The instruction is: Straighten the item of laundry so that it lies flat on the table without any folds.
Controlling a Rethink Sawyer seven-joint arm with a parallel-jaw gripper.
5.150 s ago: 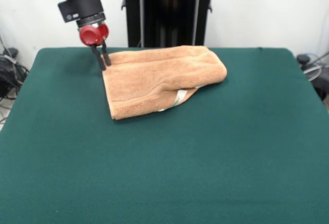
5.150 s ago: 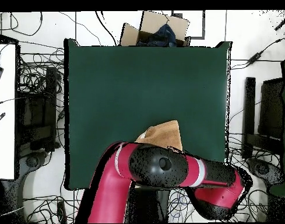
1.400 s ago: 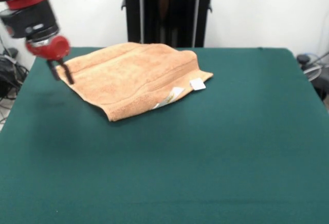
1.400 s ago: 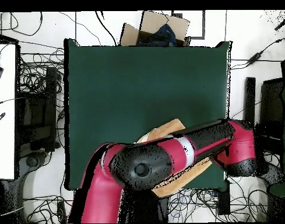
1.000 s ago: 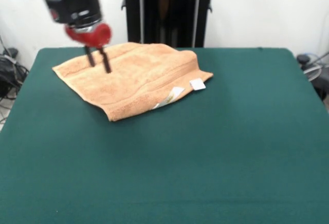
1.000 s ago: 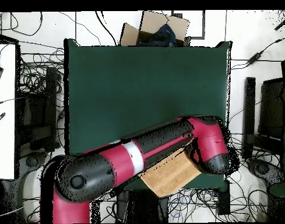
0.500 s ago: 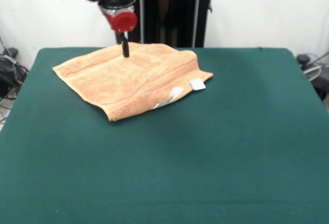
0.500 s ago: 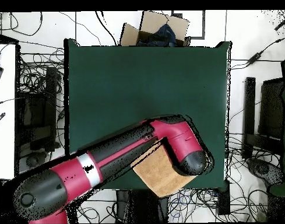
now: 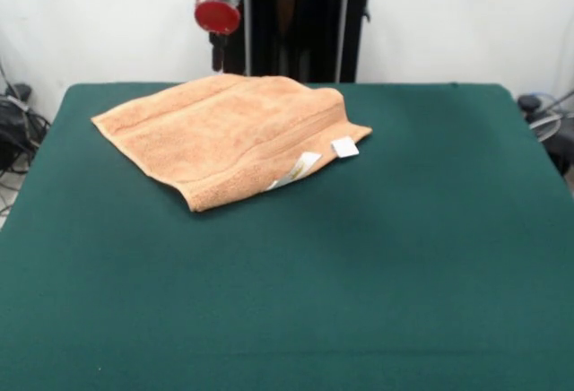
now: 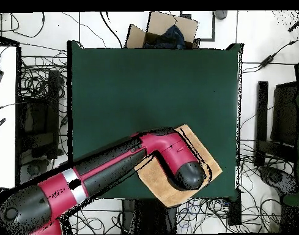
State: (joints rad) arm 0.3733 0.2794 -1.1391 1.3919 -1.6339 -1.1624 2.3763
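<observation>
The item of laundry (image 9: 220, 131) is a peach-orange towel lying on the far left half of the green table (image 9: 377, 256). It is spread wide, with a layer still folded along its near right edge. A white tag (image 9: 344, 147) sticks out at its right corner. My gripper (image 9: 217, 57) hangs above the towel's far edge, lifted off the cloth and holding nothing that I can see. In the overhead view the arm (image 10: 115, 168) covers much of the towel (image 10: 203, 160), and the gripper is hidden beneath it.
The black pedestal (image 9: 291, 19) stands just behind the table's far edge. In the overhead view a cardboard box (image 10: 167, 29) sits beyond the table's (image 10: 151, 85) top edge, and cables lie on the floor all around.
My gripper let go of the towel's left corner, then swung right and up to the far edge. The towel, pulled wider to the left earlier, has lain still for the last second.
</observation>
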